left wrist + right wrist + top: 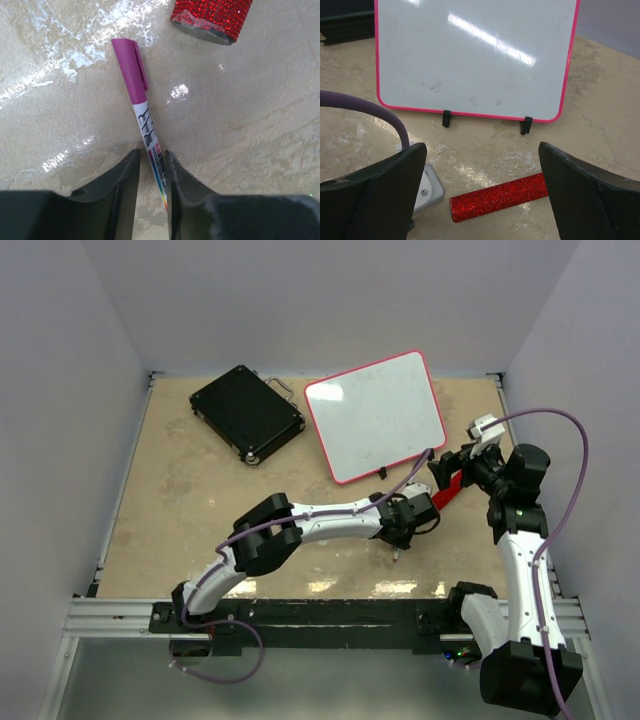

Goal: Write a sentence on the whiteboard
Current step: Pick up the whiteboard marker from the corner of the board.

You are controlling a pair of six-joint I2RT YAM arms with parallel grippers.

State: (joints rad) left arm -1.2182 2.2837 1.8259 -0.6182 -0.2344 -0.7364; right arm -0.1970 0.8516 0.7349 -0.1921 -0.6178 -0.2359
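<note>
The whiteboard (375, 415) is sitting near the far right corner of the bench, its long axis running left to right with the right end skewed toward the far edge and the footed edge facing the near edge. The left arm is stretching low toward the right edge, the left gripper (152, 156) closing around a marker's barrel, cap pointing away from the fingers. The right arm is bending in from the right edge, the right gripper (482, 150) holding its jaws wide apart near a red rod (495, 197).
</note>
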